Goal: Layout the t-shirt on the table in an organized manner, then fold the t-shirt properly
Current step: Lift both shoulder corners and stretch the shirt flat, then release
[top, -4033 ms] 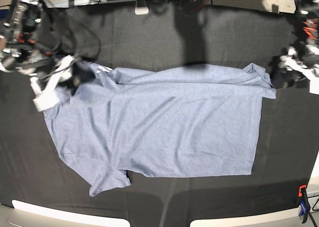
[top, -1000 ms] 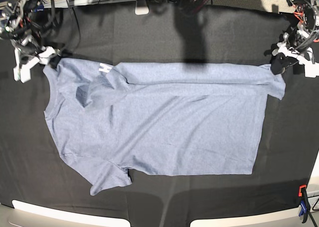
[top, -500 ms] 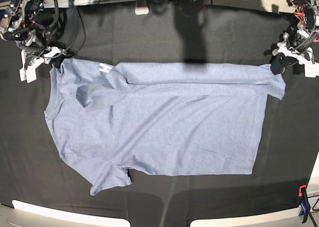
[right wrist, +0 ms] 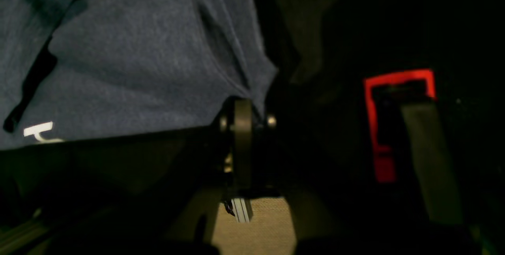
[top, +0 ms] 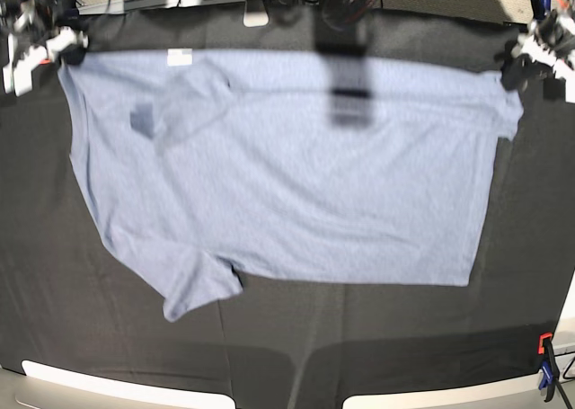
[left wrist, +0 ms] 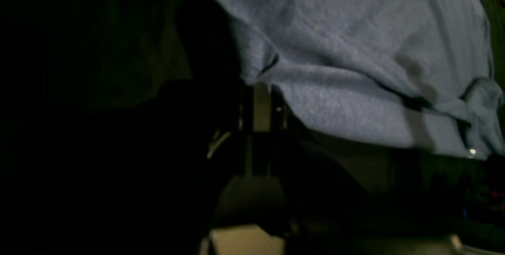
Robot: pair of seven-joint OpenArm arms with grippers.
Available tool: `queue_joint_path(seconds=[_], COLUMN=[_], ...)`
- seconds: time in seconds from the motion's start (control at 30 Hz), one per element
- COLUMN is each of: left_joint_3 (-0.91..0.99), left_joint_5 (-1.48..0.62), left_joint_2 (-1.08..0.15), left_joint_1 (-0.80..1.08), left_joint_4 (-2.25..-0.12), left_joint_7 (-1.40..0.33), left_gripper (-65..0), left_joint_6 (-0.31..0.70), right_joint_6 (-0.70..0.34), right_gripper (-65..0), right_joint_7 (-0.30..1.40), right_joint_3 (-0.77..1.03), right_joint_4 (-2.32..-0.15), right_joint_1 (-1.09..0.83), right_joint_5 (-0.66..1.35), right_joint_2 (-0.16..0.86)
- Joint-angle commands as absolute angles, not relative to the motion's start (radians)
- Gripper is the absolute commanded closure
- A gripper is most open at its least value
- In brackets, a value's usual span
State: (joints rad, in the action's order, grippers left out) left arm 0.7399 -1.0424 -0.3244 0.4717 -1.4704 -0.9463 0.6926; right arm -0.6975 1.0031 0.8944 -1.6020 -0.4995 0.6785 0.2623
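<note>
Wrist views show each end effector clamped on t-shirt [top: 287, 166] corners; base view shows the table [top: 72, 319].

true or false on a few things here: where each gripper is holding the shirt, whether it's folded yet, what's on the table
1. Both grippers are shut on the t-shirt. True: the right gripper and the left gripper each pinch a far corner.
2. The shirt is folded in half. False: it is spread open, one sleeve sticking out near the front.
3. The table is covered in black cloth. True.
4. The left gripper holds the shirt by that near sleeve. False: it grips the far corner.
5. A clamp sits at the table's near edge. True.
</note>
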Motion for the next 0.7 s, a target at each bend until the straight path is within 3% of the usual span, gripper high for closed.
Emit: queue_joint_path(seconds=[0.0,0.37,0.67], left_joint_3=[0.747,0.748,0.747], left_joint_5=[-1.069,-1.075,-1.076], left_joint_2=[-0.348,-0.354,-0.429], left_joint_1=[0.48,0.502,0.501], left_joint_4=[-1.487,-1.487,-1.487], left_joint_7=[-0.938,-0.982,-1.025], left_gripper=[0.0,0.0,0.0], left_joint_6=[0.698,0.698,0.698], right_joint_6=[-0.698,-0.698,-0.698], right_gripper=[0.0,0.0,0.0], right_joint_7=[0.987,1.011,1.01], right_joint_3=[0.905,0.905,0.93], right_joint_4=[-1.627,-1.639,-1.639], right_joint_1=[-0.514,-0.547,-0.546], right_joint_5=[0.685,0.68,0.659], right_joint_2=[0.282,0.282,0.283])
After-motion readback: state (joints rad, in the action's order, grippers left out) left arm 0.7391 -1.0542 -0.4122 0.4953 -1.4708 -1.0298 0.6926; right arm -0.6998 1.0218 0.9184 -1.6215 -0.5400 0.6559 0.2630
